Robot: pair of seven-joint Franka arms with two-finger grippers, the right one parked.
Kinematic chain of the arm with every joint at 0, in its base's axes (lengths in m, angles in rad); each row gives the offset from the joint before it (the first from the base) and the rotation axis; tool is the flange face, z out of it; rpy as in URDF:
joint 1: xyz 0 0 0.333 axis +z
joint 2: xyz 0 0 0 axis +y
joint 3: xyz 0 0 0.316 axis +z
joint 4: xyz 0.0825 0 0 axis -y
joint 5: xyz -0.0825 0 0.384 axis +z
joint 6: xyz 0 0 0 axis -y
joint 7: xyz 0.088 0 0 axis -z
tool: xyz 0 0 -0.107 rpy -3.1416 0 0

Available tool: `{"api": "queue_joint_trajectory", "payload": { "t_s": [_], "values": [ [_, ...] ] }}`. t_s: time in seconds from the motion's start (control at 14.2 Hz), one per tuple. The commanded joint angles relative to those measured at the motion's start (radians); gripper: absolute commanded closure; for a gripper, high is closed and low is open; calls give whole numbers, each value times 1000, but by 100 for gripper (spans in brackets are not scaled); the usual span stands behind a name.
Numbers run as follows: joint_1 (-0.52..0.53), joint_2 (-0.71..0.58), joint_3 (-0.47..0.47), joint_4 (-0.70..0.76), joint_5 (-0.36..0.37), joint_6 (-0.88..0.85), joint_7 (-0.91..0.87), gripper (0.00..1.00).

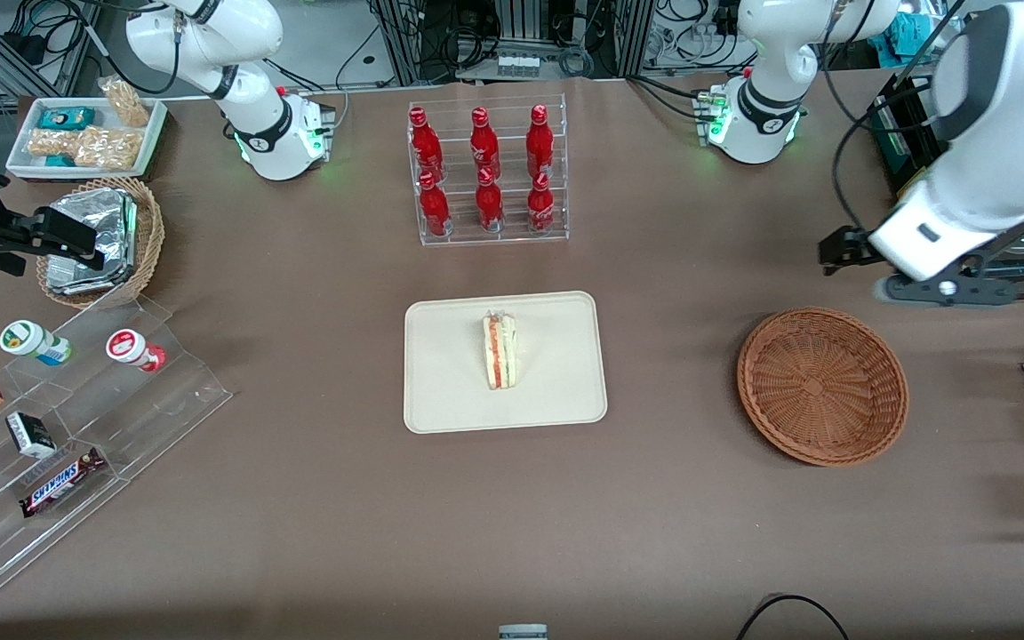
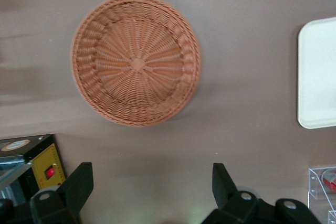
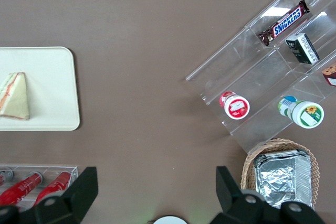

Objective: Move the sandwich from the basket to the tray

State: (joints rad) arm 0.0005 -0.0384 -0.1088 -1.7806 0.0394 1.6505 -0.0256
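The sandwich, a pale wedge with orange-red filling, lies on the cream-beige tray at the table's middle. It also shows in the right wrist view, on the tray. The reddish-brown wicker basket sits toward the working arm's end and holds nothing. My left gripper hangs raised above the table, farther from the front camera than the basket. In the left wrist view the gripper is open wide and empty over bare table, apart from the basket and the tray's edge.
A clear rack of red bottles stands farther from the front camera than the tray. Toward the parked arm's end are a tan basket of foil packets, a white snack tray and a clear stepped shelf with snacks.
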Motion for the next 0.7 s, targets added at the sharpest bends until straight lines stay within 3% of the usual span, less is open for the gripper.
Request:
{"api": "queue_joint_trajectory", "payload": {
  "t_s": [0.0,0.14,0.63],
  "values": [
    [3,-17,47,44,-18,-17,21,0],
    [1,-5,90,94,-19,-17,21,0],
    [1,14,104,162,-27,-70,21,0]
  ]
}}
